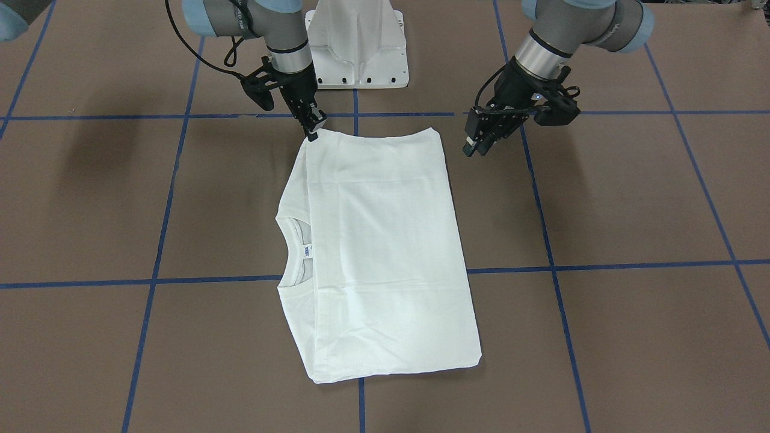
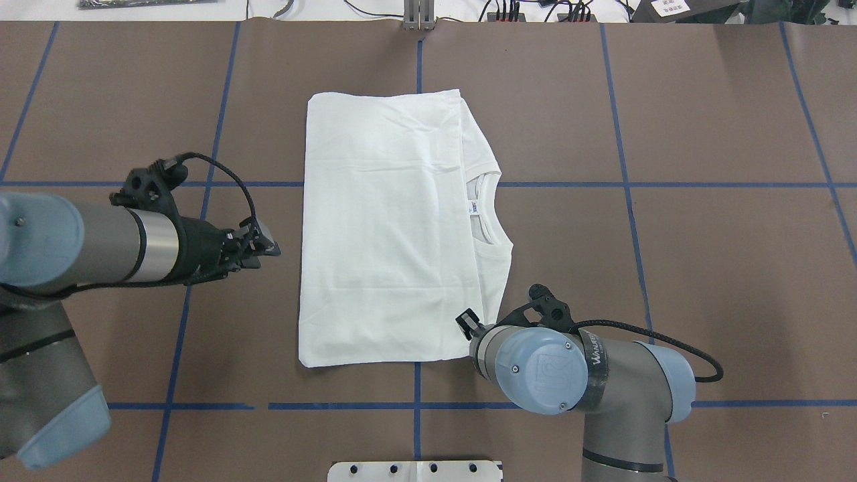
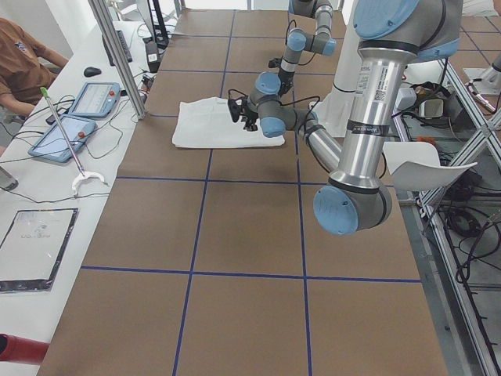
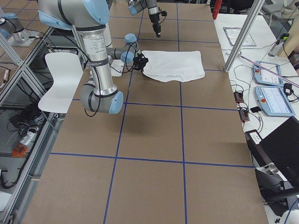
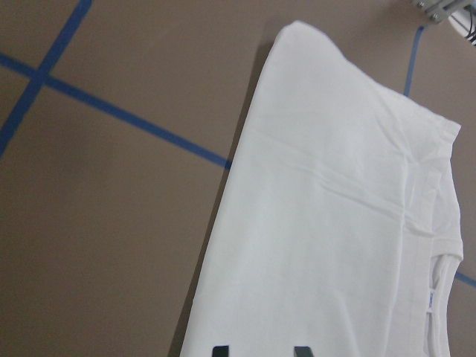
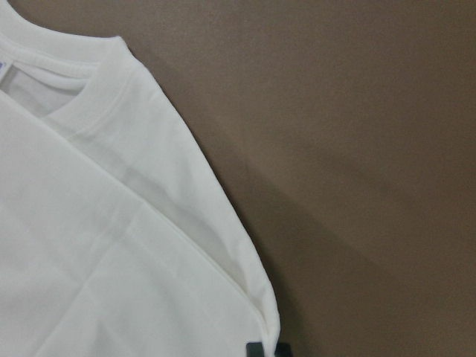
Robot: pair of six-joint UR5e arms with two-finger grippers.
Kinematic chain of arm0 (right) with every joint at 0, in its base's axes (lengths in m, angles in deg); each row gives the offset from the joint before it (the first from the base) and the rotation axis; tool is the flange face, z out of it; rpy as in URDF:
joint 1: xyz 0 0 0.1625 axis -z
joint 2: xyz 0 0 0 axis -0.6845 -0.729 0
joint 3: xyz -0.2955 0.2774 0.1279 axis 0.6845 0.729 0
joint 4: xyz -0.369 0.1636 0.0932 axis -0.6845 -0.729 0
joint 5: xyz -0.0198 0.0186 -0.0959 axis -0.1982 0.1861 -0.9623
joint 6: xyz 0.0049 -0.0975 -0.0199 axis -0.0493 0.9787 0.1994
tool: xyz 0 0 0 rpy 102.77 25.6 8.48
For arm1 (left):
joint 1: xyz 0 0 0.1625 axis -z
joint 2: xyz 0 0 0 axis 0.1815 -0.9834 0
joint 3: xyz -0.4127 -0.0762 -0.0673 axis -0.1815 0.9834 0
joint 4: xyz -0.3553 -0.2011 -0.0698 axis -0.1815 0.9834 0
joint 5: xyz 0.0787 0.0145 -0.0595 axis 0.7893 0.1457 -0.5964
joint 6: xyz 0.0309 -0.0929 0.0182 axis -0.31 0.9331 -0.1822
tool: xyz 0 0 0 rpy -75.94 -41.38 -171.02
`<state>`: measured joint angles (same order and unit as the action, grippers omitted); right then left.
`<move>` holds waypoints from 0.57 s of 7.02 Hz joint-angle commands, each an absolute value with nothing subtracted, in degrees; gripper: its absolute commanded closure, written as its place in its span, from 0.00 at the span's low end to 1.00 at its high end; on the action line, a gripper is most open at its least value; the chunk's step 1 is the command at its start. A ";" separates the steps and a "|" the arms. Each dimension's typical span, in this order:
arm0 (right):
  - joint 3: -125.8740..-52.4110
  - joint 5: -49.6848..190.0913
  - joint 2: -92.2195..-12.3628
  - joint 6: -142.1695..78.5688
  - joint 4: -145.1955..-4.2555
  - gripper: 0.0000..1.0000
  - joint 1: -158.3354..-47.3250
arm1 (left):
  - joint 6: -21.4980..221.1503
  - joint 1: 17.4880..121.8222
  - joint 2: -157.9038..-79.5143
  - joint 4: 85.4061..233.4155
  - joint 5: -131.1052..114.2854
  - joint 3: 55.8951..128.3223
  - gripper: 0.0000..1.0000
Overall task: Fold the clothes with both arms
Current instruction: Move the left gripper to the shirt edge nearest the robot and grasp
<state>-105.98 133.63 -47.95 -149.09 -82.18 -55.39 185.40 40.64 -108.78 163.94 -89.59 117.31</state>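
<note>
Folded shirt (image 1: pixel 385 240) flat mid-table. Right gripper (image 1: pixel 313 131) pinches its robot-side corner. Left gripper (image 1: pixel 475 147) spread apart, just beside shirt.

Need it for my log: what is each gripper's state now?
Left gripper: open, holding nothing.
Right gripper: closed on a corner of the T-shirt.

White pedestal (image 1: pixel 358 45), blue-taped table (image 1: pixel 631 198)

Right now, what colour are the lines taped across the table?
Blue lines on the brown table, clearest in the overhead exterior view.
</note>
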 commanded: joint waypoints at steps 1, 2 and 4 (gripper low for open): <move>-105.92 133.66 -47.96 -149.07 -82.18 1.00 -55.33 | 191.76 34.22 -109.39 163.81 -86.73 114.54 0.52; -105.84 133.67 -47.96 -149.07 -82.18 1.00 -55.33 | 193.62 31.67 -110.62 163.72 -84.63 112.43 0.52; -105.66 133.58 -47.87 -149.07 -82.18 1.00 -55.24 | 194.60 30.07 -110.81 163.72 -84.17 110.57 0.38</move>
<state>-105.76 133.61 -47.94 -149.07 -82.18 -55.30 193.61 31.46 -110.69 163.73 -84.67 111.76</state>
